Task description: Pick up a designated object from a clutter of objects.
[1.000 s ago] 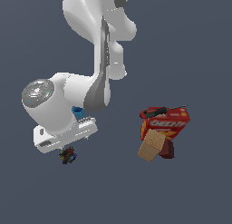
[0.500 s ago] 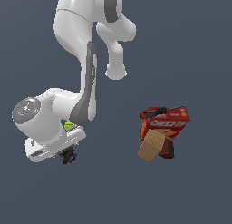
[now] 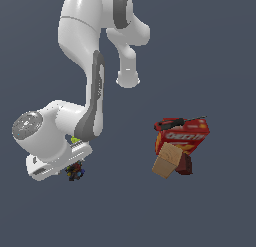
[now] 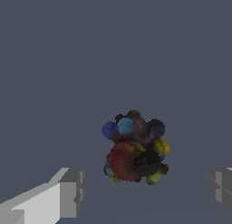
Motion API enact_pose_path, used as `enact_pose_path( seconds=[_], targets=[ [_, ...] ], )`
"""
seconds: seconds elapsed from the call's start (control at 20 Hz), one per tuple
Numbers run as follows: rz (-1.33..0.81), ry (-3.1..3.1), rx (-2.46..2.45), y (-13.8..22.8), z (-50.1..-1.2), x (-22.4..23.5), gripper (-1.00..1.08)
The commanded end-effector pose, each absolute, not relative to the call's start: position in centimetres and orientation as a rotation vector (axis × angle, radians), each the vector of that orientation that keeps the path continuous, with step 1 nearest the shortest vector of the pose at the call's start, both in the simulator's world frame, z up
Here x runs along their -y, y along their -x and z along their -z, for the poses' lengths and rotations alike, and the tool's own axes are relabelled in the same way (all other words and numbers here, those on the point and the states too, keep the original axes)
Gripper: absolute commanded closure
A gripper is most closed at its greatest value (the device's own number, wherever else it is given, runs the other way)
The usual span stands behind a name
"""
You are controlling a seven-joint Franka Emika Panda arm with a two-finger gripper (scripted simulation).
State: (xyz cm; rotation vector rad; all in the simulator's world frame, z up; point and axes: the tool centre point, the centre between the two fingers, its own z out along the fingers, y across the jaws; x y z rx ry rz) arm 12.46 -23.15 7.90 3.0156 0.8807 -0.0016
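- While the arm leans low toward the exterior view's left, the claw [image 4: 146, 191] hangs over the small dark lumpy thing [image 4: 134, 148].
- Claw state: spread apart. In the wrist view one grey fingertip [image 4: 70, 191] shows on one side of the lumpy thing and the other on the far side, with clear space between each and it.
- Designated object: brown-black, with blue, red and yellow specks. It lies on the grey table [image 3: 125, 211], and in the exterior view it shows just under the white wrist housing [image 3: 57, 158].
- A yellow-green ball [image 3: 74, 139] shows as a sliver behind the wrist, mostly hidden.
- Remaining clutter sits well apart, toward the exterior view's right: a red cracker box [image 3: 185, 137] with a black-red tool [image 3: 169, 124] at its top edge, a tan wooden block [image 3: 166, 161] in front, and a dark red box [image 3: 184, 164] just beside the block.
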Motion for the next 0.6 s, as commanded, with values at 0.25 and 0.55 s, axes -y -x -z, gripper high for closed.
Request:
enact_pose_path(
  seconds=[0.25,0.55],
  targets=[
    [0.001,-3.015,-0.885,-12.4,-4.8,23.1,-0.92],
    [0.0,-3.014,-0.887,-12.4,-2.9,23.1,-0.92]
  ],
)
